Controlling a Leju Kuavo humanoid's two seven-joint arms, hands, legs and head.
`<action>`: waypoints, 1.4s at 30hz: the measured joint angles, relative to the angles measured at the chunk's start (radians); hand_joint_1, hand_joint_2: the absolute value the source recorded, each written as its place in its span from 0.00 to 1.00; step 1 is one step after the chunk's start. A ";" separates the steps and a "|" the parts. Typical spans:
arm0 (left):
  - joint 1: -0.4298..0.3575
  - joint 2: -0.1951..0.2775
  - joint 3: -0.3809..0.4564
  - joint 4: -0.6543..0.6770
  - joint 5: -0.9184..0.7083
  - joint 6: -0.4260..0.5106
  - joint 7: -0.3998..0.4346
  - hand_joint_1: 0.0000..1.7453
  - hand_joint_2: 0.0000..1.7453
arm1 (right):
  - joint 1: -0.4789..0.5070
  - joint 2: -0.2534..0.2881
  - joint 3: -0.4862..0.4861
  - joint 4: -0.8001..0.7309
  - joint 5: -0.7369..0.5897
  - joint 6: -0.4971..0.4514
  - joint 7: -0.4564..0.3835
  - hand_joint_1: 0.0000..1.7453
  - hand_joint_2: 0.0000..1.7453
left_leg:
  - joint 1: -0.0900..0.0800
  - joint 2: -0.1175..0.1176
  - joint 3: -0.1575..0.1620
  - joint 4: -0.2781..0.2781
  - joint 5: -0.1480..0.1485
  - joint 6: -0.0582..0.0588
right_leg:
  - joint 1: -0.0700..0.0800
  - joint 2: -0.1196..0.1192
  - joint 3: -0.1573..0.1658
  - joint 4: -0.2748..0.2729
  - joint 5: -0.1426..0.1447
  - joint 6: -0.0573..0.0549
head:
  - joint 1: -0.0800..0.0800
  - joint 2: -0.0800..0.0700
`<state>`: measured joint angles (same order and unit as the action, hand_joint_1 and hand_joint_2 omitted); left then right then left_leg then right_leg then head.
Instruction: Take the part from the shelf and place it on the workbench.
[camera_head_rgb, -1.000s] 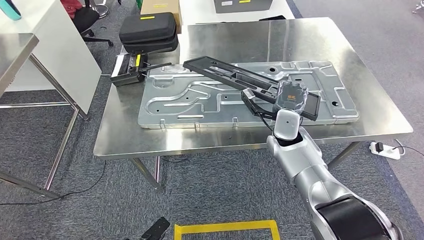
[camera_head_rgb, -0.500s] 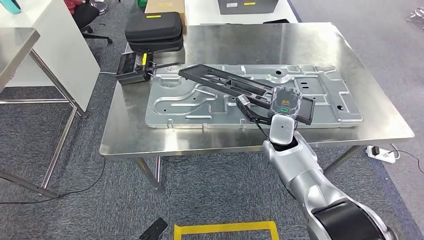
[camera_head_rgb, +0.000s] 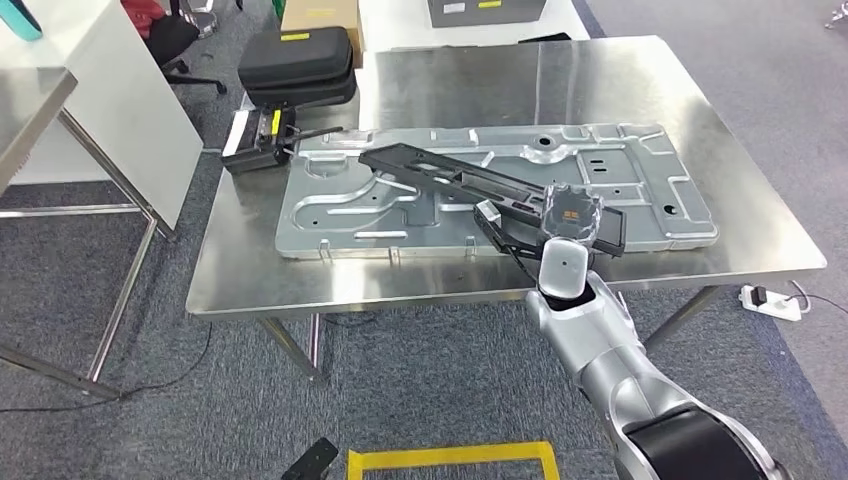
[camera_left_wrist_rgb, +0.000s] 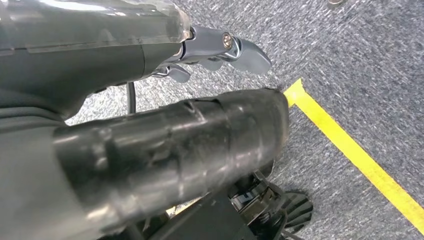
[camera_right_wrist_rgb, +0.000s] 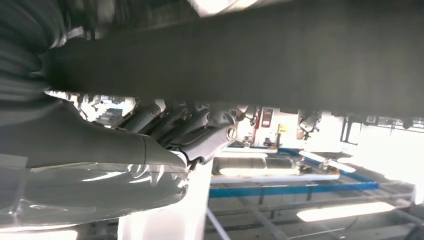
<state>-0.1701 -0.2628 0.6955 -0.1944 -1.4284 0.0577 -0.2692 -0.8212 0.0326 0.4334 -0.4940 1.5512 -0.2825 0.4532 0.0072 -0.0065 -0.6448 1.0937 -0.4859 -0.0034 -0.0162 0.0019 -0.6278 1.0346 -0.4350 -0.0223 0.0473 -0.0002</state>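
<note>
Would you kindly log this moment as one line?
right hand: grips black part | part: over metal panel on workbench | left hand: above floor

Steel workbench (camera_head_rgb: 640, 70) on grey carpet, bearing a large stamped metal panel (camera_head_rgb: 400, 215) and a black controller (camera_head_rgb: 258, 140).

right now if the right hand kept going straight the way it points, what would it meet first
Probably the large stamped metal panel on the steel table. The right hand holds the long black part just above it, pointing forward; depth is hard to judge.
</note>
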 joint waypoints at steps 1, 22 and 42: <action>0.000 0.000 0.000 0.000 0.000 -0.001 0.000 0.00 0.00 | 0.000 0.001 0.000 0.001 0.001 -0.003 0.000 0.00 1.00 | 0.001 0.000 -0.026 0.062 -0.032 -0.003 | 0.001 0.000 0.001 -0.001 0.000 -0.004 | 0.000 0.000; 0.003 0.001 -0.023 0.000 0.004 -0.073 -0.054 0.00 1.00 | 0.005 0.011 0.009 0.038 0.020 -0.031 -0.014 0.00 0.00 | 0.005 0.001 0.043 -0.082 0.055 0.035 | -0.003 0.001 -0.097 0.227 -0.089 0.049 | 0.001 0.000; 0.003 0.002 -0.042 0.000 0.018 -0.013 -0.011 0.00 1.00 | 0.000 0.022 0.010 0.041 0.020 -0.060 -0.033 0.00 1.00 | -0.001 0.000 0.037 -0.066 0.044 0.007 | 0.009 0.003 0.011 0.005 -0.012 0.007 | 0.000 0.000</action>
<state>-0.1672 -0.2612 0.6534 -0.1946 -1.4103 0.0444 -0.2798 -0.8212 0.0543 0.4429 -0.4528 1.5709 -0.3425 0.4197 0.0062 -0.0066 -0.6075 1.0275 -0.4419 0.0036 -0.0075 0.0050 -0.6173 1.0393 -0.4468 -0.0150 0.0475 -0.0001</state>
